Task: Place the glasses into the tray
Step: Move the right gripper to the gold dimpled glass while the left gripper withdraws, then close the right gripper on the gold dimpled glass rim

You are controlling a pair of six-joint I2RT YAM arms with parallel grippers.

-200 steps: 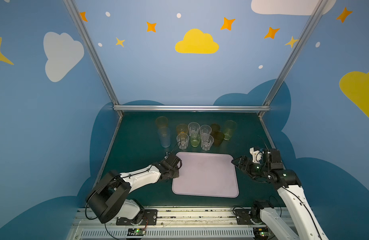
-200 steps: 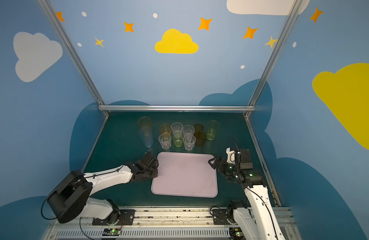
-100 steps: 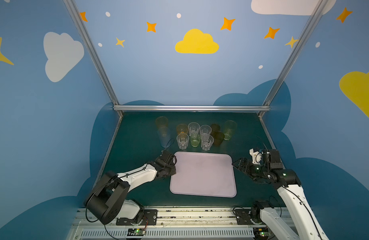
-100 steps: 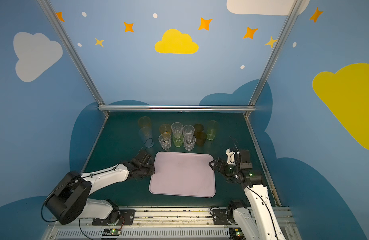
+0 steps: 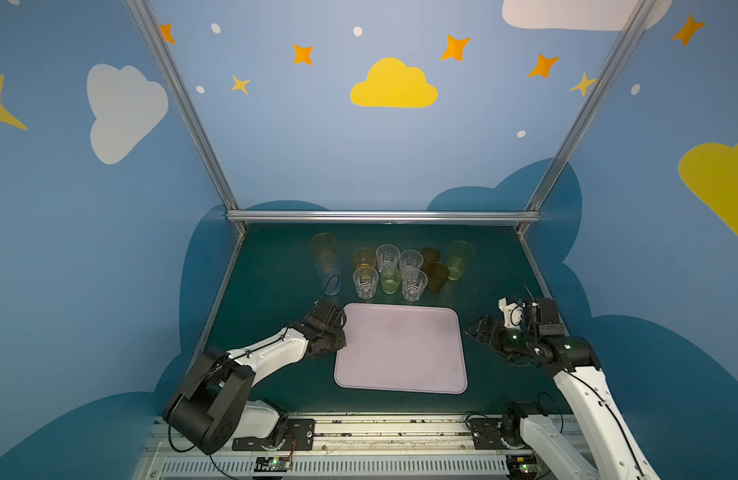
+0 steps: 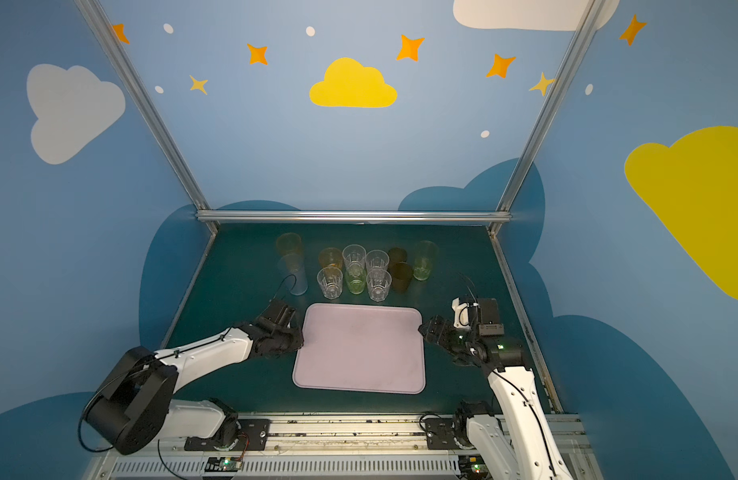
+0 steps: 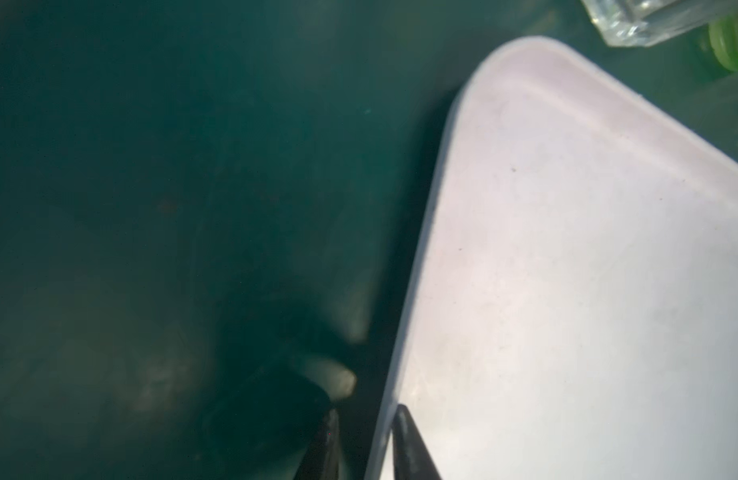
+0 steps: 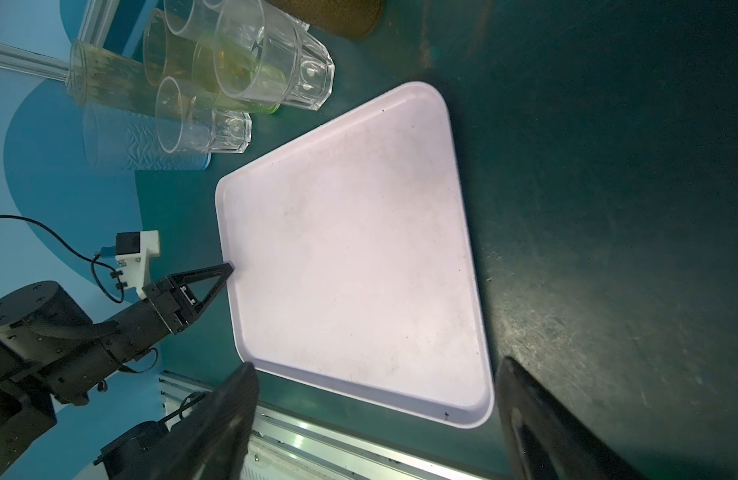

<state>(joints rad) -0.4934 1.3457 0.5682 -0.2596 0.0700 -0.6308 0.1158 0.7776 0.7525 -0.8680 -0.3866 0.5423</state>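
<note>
Left gripper: Closest in, the black parallel-jaw left gripper point(image 7: 365, 436) point(image 5: 342, 332) sits low on the dark green tabletop point(image 5: 276, 291). Its two fingertips point(image 7: 404, 436) are slightly parted and straddle the tray's rim. One tip is over the tray floor, and the other is outside with a sliver of gap showing, so it isn't clamped on anything.

Right gripper: Across from it, the black right gripper point(image 8: 375, 365) point(image 6: 425, 328) has its jaws spread wide with nothing held. It sits just beside the tray's opposite edge, not touching it.

Tray: The flat pale lilac rectangular tray point(image 5: 400, 349) point(image 6: 359, 349) has rounded corners and a low rim. It lies flat on the tabletop between the two grippers.

Glasses: All the glasses point(image 5: 390, 270) stand upright on the tabletop in a tight cluster just past the tray's far edge, ahead of both grippers.

Front row: The tall blue tumbler point(image 5: 329, 274) is just ahead of the left gripper. Next come two short clear faceted tumblers point(image 5: 365, 282) with a short green tumbler point(image 5: 390, 280) between them. A short brown tumbler point(image 5: 437, 276) is on the right gripper's side.

Back row: Farthest out on the left gripper's side is the tall orange tumbler point(image 5: 323, 245). After it come a short amber tumbler point(image 5: 364, 258), two more clear ones, another brown one and the tall green tumbler point(image 5: 459, 259).
</note>
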